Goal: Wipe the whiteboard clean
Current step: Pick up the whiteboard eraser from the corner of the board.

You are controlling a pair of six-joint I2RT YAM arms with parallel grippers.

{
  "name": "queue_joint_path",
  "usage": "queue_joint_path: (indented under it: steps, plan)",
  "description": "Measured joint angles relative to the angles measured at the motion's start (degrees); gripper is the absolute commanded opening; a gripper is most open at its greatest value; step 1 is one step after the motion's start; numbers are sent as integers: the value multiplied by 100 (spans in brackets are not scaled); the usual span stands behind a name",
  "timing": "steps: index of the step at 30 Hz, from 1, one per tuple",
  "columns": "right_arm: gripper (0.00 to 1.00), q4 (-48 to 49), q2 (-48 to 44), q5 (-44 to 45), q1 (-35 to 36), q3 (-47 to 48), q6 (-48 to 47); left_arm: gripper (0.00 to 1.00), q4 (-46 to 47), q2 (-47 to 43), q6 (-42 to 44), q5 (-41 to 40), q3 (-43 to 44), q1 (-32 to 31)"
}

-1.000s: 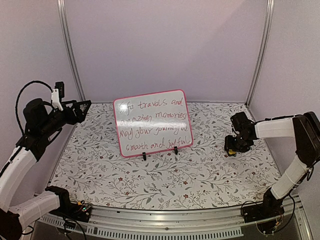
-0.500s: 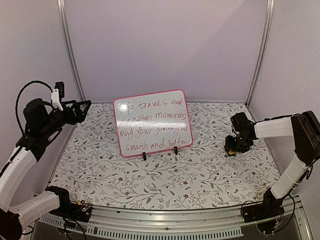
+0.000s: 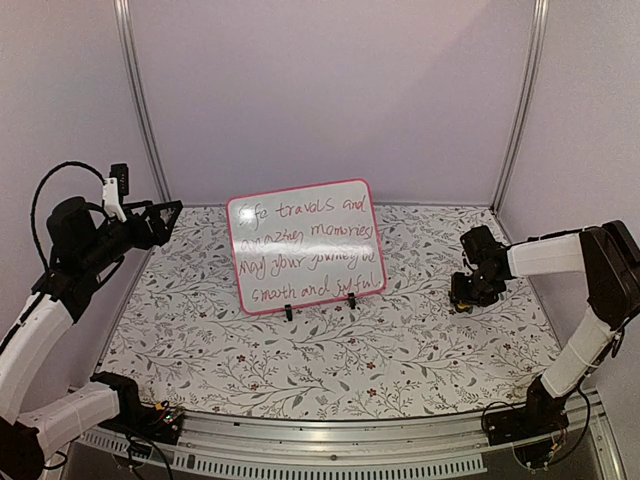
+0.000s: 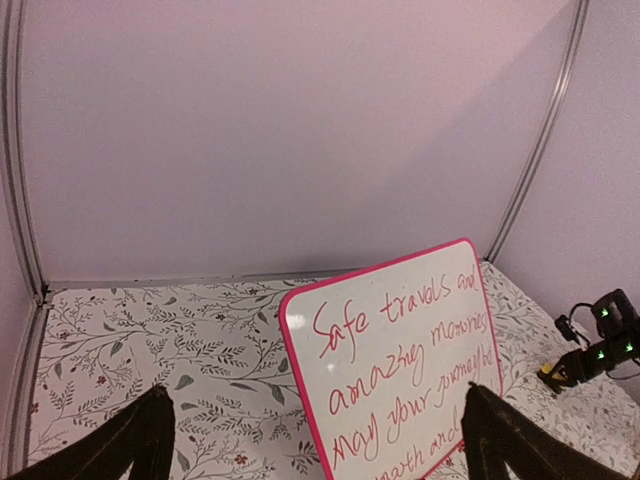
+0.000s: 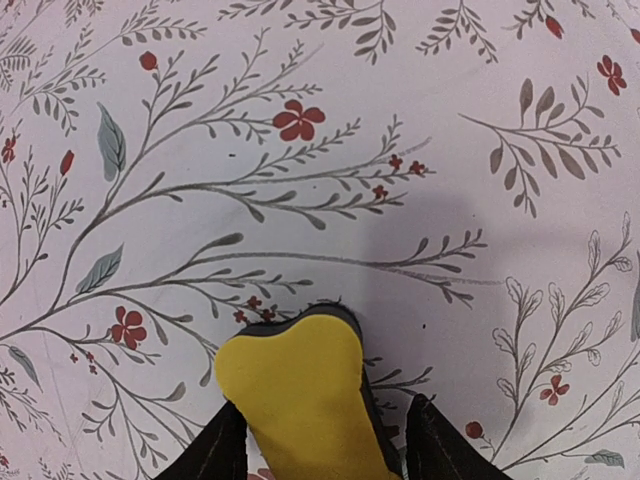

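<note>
The whiteboard (image 3: 305, 245), pink-framed and covered in red handwriting, stands tilted on two black clip feet at the middle of the table. It also fills the lower right of the left wrist view (image 4: 400, 350). My left gripper (image 3: 165, 222) hangs open and empty high at the left, aimed at the board (image 4: 312, 425). My right gripper (image 3: 463, 298) is down on the table at the right, its jaws straddling a yellow eraser (image 5: 295, 390) with a dark underside. The left finger (image 5: 215, 450) touches the eraser; a strip of tablecloth shows before the right finger (image 5: 430, 445).
A floral tablecloth (image 3: 330, 350) covers the table. Lilac walls with metal corner posts (image 3: 140, 100) close in the back and sides. The eraser (image 4: 548, 375) and right gripper show small at the right edge of the left wrist view.
The right gripper's jaws have narrowed around the yellow eraser, and that arm has shifted very slightly. The left arm and the whiteboard have not moved.
</note>
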Motion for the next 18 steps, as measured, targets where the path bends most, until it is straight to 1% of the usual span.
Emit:
queue_joint_path:
  steps: [4, 8, 14, 17, 18]
  plan:
    - [48, 2, 0, 2, 0, 0, -20, 100, 2, 0, 0, 0, 0, 0]
    - [40, 4, 0, 2, 0, 0, -33, 100, 2, 0, 2, -7, 0, 0]
    - [33, 20, 0, 0, -2, 0, -42, 100, 0, 0, 2, -17, 0, 0]
    - [28, 24, 0, -11, -2, 0, -52, 100, 2, 0, 0, -17, 0, 0]
    - [25, 28, 0, -13, -2, 0, -48, 100, 0, 0, 2, -17, 0, 0]
